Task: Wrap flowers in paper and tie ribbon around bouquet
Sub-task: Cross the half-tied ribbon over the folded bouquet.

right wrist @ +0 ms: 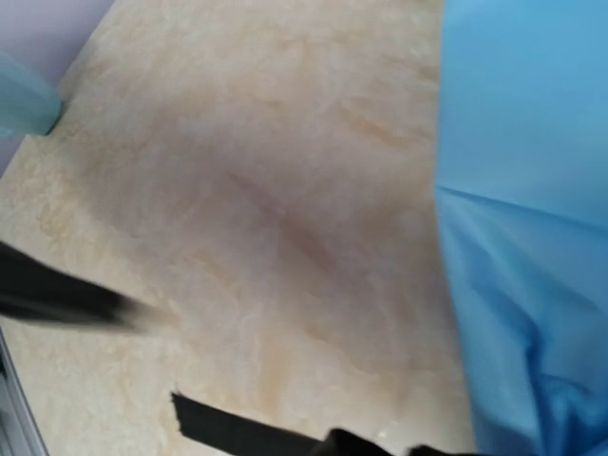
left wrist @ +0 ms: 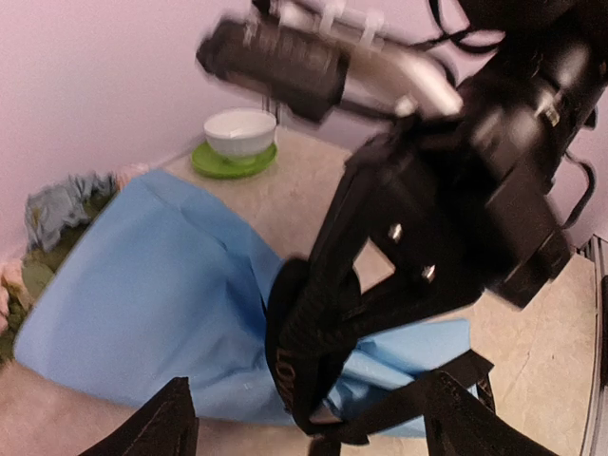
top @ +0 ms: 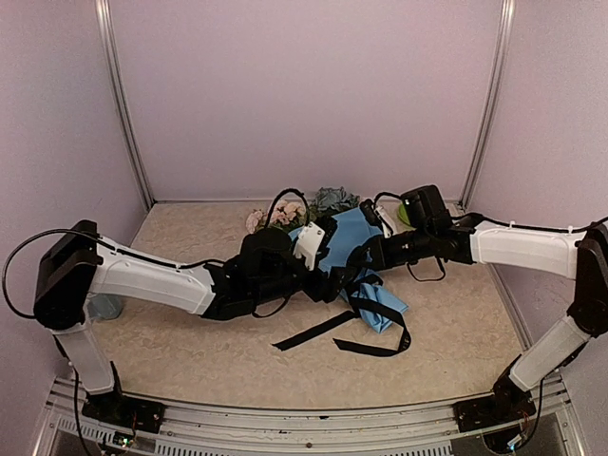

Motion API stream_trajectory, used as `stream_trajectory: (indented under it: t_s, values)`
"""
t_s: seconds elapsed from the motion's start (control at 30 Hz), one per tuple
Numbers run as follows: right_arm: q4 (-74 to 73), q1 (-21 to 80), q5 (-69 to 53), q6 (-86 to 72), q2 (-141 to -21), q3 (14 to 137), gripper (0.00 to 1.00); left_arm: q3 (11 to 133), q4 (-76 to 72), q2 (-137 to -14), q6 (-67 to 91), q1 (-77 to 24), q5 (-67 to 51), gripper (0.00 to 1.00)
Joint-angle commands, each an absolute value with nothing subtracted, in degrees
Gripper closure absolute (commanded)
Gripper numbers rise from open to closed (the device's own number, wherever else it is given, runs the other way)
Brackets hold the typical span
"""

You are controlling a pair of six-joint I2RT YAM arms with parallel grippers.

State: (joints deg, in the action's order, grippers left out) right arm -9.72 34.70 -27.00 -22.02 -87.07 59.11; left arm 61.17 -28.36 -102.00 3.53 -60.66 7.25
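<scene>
The bouquet lies mid-table, a cone of light blue paper (top: pixel 353 235) with the pink and blue-grey flowers (top: pixel 290 213) sticking out at its far left end. The black ribbon (top: pixel 313 331) trails off its narrow end toward the front, with a loop (top: pixel 385 347). My left gripper (top: pixel 332 274) stands open over the narrow end; its fingers (left wrist: pixel 157 429) are wide apart around the paper (left wrist: pixel 161 285) and the ribbon (left wrist: pixel 456 380). My right gripper (top: pixel 361 260) is shut and seems to pinch the ribbon (right wrist: pixel 237 429), with only its tips (right wrist: pixel 380 448) showing.
A white bowl on a green plate (left wrist: pixel 237 152) stands at the back right, behind the right arm. A pale teal cup (top: pixel 106 306) sits at the left, next to the left arm's base. Walls close in the table on three sides.
</scene>
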Motion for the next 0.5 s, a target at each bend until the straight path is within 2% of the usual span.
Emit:
stream_trajectory:
  t_s: [0.0, 0.27, 0.33, 0.47]
  values:
    - [-8.74, 36.2, -22.28, -24.27, -84.23, 60.32, 1.0, 57.71, -36.51, -104.74, 6.24, -62.14, 13.3, 0.16]
    - [-4.87, 38.83, -24.59, -27.64, -84.34, 59.05, 1.0, 63.56, -39.21, -112.3, 5.86, -65.29, 19.45, 0.15]
    - [-5.01, 39.46, -24.64, -27.39, -84.46, 59.82, 1.0, 64.7, -39.36, -113.89, 7.35, -65.43, 22.23, 0.21]
    - [-5.29, 39.64, -23.9, -27.68, -83.7, 59.88, 1.0, 64.67, -41.63, -114.46, 11.06, -64.27, 24.89, 0.47]
